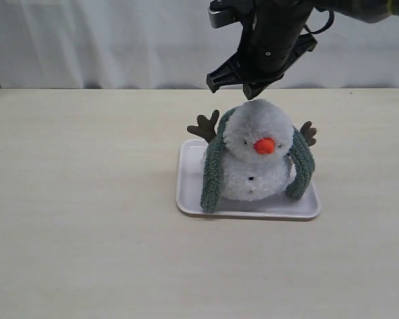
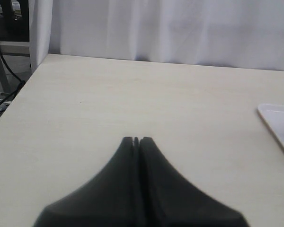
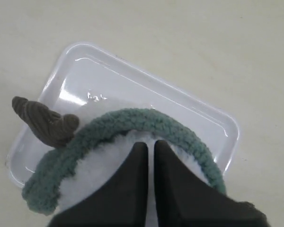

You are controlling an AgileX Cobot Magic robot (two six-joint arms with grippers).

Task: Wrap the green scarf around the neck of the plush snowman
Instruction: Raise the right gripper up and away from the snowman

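Observation:
The plush snowman (image 1: 256,159) sits in a white tray (image 1: 186,193), orange nose facing the camera. The green scarf (image 1: 213,173) lies over the back of its neck, one end hanging down each side of the body to the tray. My right gripper (image 1: 253,92) hovers just above the head, touching nothing. In the right wrist view its jaws (image 3: 150,144) are shut with only a thin slit and nothing between them, over the white fluff (image 3: 99,161) and the scarf's arc (image 3: 132,118). My left gripper (image 2: 137,140) is shut and empty over bare table.
Brown twig arms (image 1: 205,126) stick out behind the scarf on both sides. The tray's corner (image 2: 279,123) shows at the edge of the left wrist view. A white curtain (image 1: 86,40) hangs behind the pale tabletop (image 1: 73,199).

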